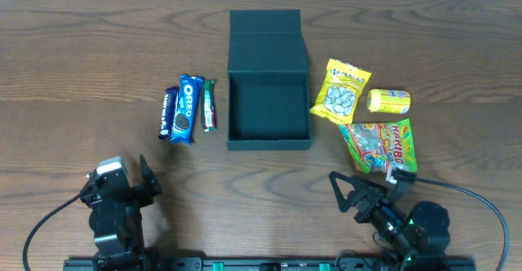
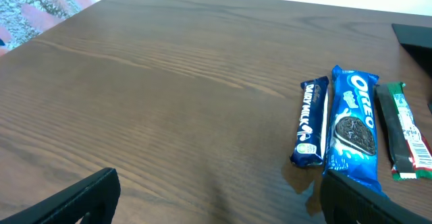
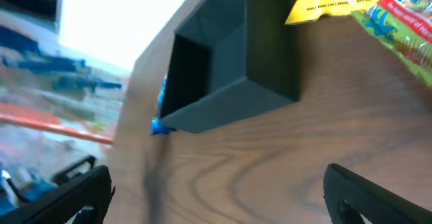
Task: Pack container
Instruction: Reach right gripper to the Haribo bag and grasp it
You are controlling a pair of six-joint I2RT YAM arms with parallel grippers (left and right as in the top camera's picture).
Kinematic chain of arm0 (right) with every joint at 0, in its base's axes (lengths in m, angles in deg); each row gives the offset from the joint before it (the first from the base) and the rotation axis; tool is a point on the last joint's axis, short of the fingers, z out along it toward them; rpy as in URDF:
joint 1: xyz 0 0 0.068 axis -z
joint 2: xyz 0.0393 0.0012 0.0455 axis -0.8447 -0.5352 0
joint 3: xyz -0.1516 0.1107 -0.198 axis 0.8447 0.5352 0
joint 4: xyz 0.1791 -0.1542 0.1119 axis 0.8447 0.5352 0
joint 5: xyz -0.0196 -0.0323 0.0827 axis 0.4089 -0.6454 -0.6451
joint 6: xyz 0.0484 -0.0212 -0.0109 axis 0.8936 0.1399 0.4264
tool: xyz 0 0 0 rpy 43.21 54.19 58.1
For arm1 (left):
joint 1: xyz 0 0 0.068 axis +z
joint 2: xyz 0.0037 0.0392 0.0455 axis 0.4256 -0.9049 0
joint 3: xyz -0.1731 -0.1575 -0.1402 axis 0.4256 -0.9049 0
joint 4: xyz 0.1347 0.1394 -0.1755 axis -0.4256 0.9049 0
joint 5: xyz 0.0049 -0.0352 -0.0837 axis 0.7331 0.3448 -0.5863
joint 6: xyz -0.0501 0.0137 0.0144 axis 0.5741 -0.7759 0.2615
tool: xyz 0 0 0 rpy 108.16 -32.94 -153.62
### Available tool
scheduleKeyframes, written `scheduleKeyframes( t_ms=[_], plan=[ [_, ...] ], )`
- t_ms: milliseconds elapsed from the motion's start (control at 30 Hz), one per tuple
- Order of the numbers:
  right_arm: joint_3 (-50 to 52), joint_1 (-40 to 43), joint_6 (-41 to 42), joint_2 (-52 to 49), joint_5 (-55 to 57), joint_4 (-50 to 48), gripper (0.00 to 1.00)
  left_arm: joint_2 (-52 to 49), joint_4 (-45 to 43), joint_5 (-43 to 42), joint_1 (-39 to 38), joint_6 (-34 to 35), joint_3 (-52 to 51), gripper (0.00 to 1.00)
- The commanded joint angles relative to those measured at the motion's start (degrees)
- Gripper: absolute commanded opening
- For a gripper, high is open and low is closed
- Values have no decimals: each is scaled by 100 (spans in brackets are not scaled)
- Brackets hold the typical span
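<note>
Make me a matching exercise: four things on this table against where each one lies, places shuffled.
Things: 1 box; 2 Oreo packet; 3 gummy bag; 4 green bar.
Places: A nearest the right gripper; B in the middle, lid open; C just left of the box; D between the green bar and the dark blue bar.
Pairs: 1-B, 2-D, 3-A, 4-C.

Container (image 1: pixel 269 99): lid open, well beyond both pairs of fingers.
Left gripper (image 1: pixel 149 179): fingers apart, Oreo pack (image 1: pixel 187 109) ahead.
Right gripper (image 1: pixel 367 183): fingers spread, Haribo bag (image 1: pixel 381 146) just beyond one fingertip.
</note>
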Motion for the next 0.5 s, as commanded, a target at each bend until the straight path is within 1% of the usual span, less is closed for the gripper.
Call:
scheduleKeyframes(
  t_ms=[0, 133, 233, 300, 367, 467],
  plan=[
    [11, -24, 774, 31, 142, -116, 99, 33, 87, -15, 7, 22, -94, 95],
    [9, -11, 1014, -94, 428, -332, 99, 33, 87, -15, 7, 22, -94, 95],
    [-50, -9, 1010, -452, 586, -468, 99, 33, 90, -15, 7, 22, -94, 95],
    [-219, -7, 1001, -876, 848, -481, 99, 33, 90, -15, 7, 22, -94, 95],
    [-494, 0, 787, -1360, 1108, -479, 99, 33, 90, -15, 7, 22, -94, 95],
    [-1169, 35, 188, -2284, 1370, -407, 99, 33, 87, -15, 7, 22, -94, 95]
  ],
)
